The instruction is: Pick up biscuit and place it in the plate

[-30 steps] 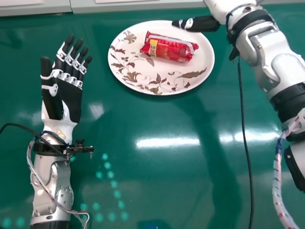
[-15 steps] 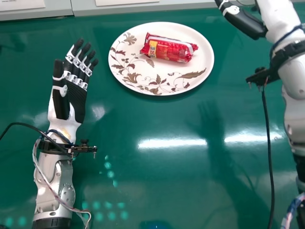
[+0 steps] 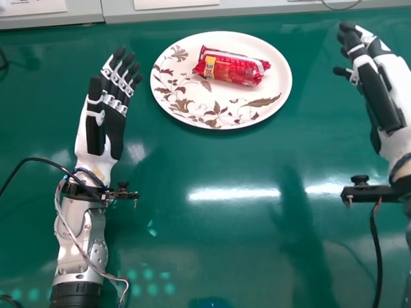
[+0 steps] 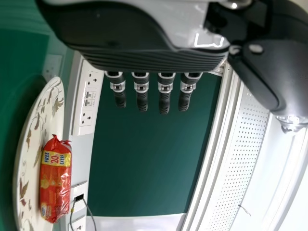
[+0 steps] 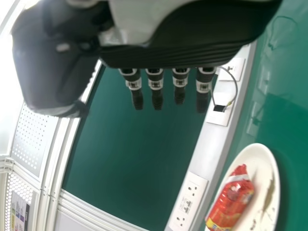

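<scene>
Held fingers straight and slightly parted on the left hand, pointing far and a little right, with the thumb apart. Had straight fingers in a row on the right hand as well, with narrow gaps, pointing far and slightly left; perhaps a little bent towards the tips, though hard to judge from the head view's slant. Gripped nothing with either hand.

Found the red biscuit packet lying on its side on the plate, within the rim and towards its far half. Ran lengthwise from left to right, with the long axis slightly aslant: left end a touch farther, right end a touch nearer. Bore a yellow patch near the left end.

Saw the plate on the green table, between the hands and touching neither, with brown leaf sprays across its left and near parts.
</scene>
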